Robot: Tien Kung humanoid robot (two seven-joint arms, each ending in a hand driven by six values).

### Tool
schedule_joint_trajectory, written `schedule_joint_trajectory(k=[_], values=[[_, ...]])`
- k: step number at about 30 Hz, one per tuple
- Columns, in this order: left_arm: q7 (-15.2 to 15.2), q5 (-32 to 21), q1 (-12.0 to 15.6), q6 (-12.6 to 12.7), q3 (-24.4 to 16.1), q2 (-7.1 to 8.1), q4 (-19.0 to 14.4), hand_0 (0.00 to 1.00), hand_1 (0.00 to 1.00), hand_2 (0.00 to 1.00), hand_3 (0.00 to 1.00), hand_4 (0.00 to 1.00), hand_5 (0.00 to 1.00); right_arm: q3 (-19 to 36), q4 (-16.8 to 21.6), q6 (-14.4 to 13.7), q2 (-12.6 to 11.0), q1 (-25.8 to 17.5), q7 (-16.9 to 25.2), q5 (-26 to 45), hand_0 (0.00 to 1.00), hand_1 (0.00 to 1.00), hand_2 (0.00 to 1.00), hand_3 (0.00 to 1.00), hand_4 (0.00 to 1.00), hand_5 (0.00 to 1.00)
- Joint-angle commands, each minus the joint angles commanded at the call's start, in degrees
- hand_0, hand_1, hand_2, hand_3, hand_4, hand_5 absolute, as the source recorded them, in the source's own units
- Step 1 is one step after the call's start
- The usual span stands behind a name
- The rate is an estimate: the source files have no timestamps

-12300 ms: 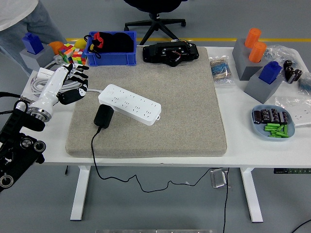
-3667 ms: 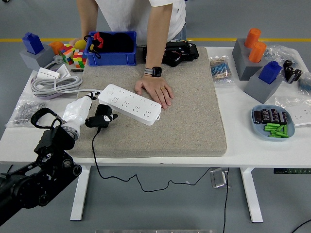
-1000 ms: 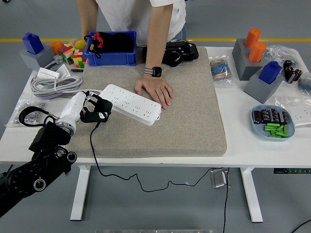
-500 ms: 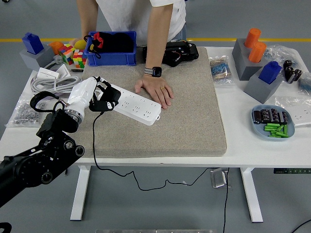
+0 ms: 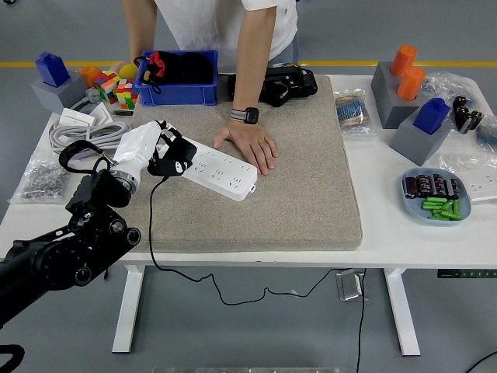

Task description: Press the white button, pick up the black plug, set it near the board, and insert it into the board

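Observation:
The white power strip (image 5: 220, 169) lies at an angle on the grey felt mat (image 5: 295, 194). My left hand (image 5: 165, 154) is shut on the black plug (image 5: 178, 158) and holds it over the strip's left end. The plug's black cord (image 5: 151, 225) hangs down past the table's near edge. A person's hand (image 5: 248, 145) lies flat on the mat and touches the strip's far side, holding it in place. My right hand is out of view.
A blue bin (image 5: 178, 77) and a black device (image 5: 273, 84) stand at the back. A coiled white cable (image 5: 81, 134) lies at the left. Grey blocks with orange and blue pieces (image 5: 410, 101) and a dish of parts (image 5: 433, 194) sit at the right.
My left hand has lifted the black plug from the mat and carried it forward, onto the strip's left end. The person's hand has stayed put.

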Motion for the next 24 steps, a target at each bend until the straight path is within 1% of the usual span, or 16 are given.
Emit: schedule_joint_trajectory(k=[10,24], values=[[-0.2,-0.7,-0.8,0.0,1.1,-1.03,3.5,0.157,0.222,0.222,0.56,0.557,0.002,-0.3,0.0,0.0,-0.1,0.0,0.0,0.0,0.796,0.69,0.671,0.619,0.657,0.433],[-0.2,-0.4,-1.3,0.1,1.7,-1.77,5.5,0.154,0.223,0.222,0.563,0.559,0.002,-0.4,0.0,0.1,-0.1,-0.1,0.0,0.1,0.794,0.689,0.67,0.619,0.656,0.432]])
